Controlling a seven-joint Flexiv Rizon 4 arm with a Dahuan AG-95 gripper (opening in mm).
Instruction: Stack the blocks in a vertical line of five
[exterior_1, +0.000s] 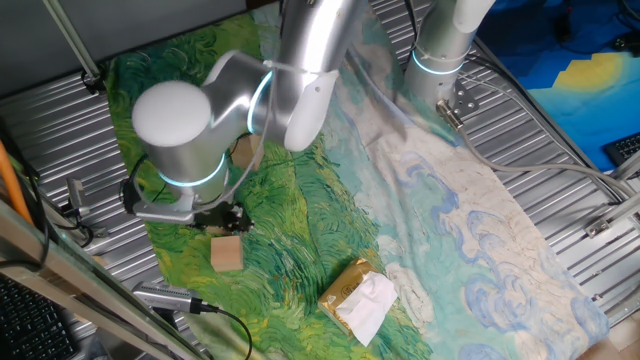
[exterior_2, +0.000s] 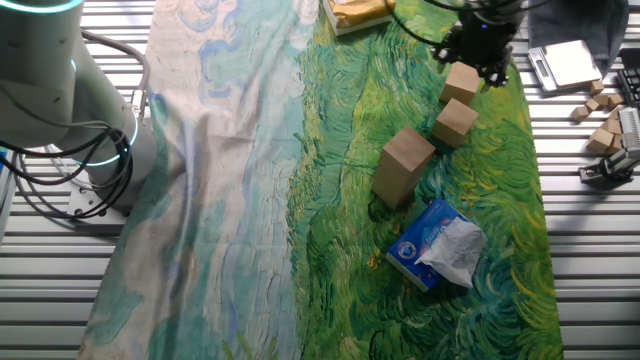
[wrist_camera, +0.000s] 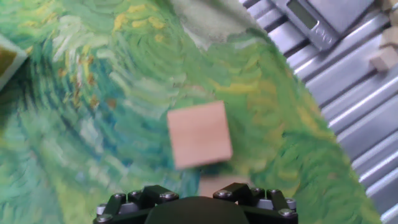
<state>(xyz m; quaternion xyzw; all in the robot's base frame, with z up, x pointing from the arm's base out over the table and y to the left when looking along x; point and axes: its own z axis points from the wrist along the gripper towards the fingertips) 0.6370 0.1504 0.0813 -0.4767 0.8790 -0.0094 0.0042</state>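
We start at the left of the other fixed view, where a two-high stack of blocks (exterior_2: 404, 165) stands on the green painted cloth (exterior_2: 330, 230), with the blue-and-white packet (exterior_2: 438, 245) just in front of it. To its right a single block (exterior_2: 456, 122) lies on the cloth, and further right and back a second loose block (exterior_2: 462, 80) lies just below the gripper (exterior_2: 480, 45). That is the relation we judge the coming move to turn on: the nearest block lies almost directly beneath the hand, a little toward the stack side, so a short descent would meet it.

In the hand view the same block (wrist_camera: 199, 134) shows face-on, blurred, just ahead of the gripper body at the bottom edge, its edges turned slightly off square to the frame. A sliver of pale wood (wrist_camera: 221, 184) shows right at the hand; we cannot tell what it is.

The fingers are apart.

The one fixed view adds the yellow-gold packet (exterior_1: 358, 298) and one block (exterior_1: 227, 253) by the hand, but the arm hides the stack, which only the other fixed view shows.
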